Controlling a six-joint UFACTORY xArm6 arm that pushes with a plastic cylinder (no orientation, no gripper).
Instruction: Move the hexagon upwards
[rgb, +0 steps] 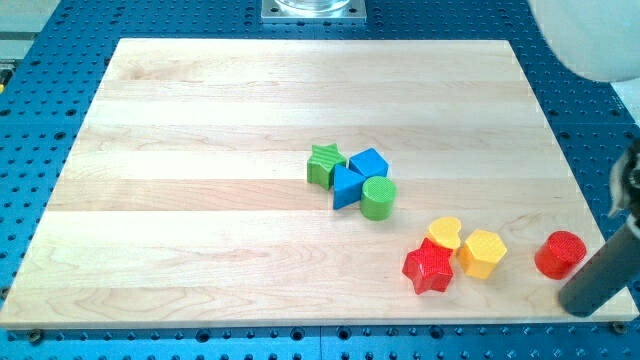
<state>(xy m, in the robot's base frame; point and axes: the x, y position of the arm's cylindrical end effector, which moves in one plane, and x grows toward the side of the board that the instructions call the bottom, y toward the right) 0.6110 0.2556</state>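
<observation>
The yellow hexagon (482, 253) lies near the board's bottom right, touching the red star (429, 267) on its left. A yellow heart (446, 232) sits just above and between them. A red cylinder (559, 254) stands to the hexagon's right, apart from it. My dark rod comes in from the view's right edge. My tip (584, 299) rests just below and right of the red cylinder, near the board's bottom right corner, well to the right of the hexagon.
A cluster sits at mid-board: a green star (325, 163), a blue cube (368, 162), a blue triangle (347, 187) and a green cylinder (378, 198). The wooden board (200, 150) lies on a blue perforated table.
</observation>
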